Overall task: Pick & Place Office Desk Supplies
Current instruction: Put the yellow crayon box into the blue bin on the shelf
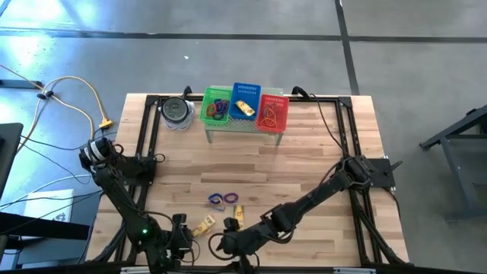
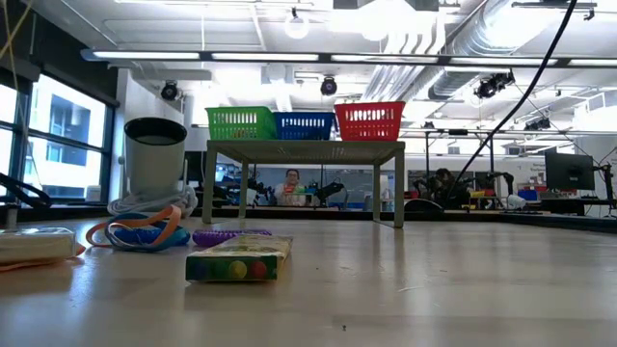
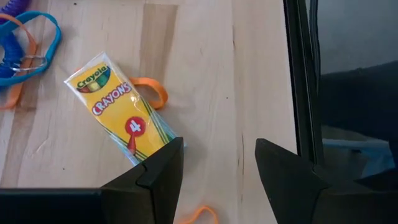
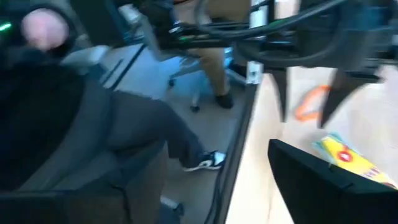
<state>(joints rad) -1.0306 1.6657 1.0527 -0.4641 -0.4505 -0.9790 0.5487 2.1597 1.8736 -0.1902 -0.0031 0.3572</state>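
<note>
**Both claws at near worktop edge**

Left claw (image 3: 214, 168) fingers apart, empty, just over crayon pack (image 3: 121, 112) end. Right claw (image 1: 221, 243) beside it, open and empty. Blue and purple loops (image 1: 222, 199) lie nearby; more supplies in baskets (image 1: 245, 106).

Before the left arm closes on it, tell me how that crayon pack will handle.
The crayon pack is a flat, thin box lying on the table, so it is probably light and should not roll. Its glossy wrapping may slip in the jaws. An orange band pokes out from under it and could drag along.
</note>
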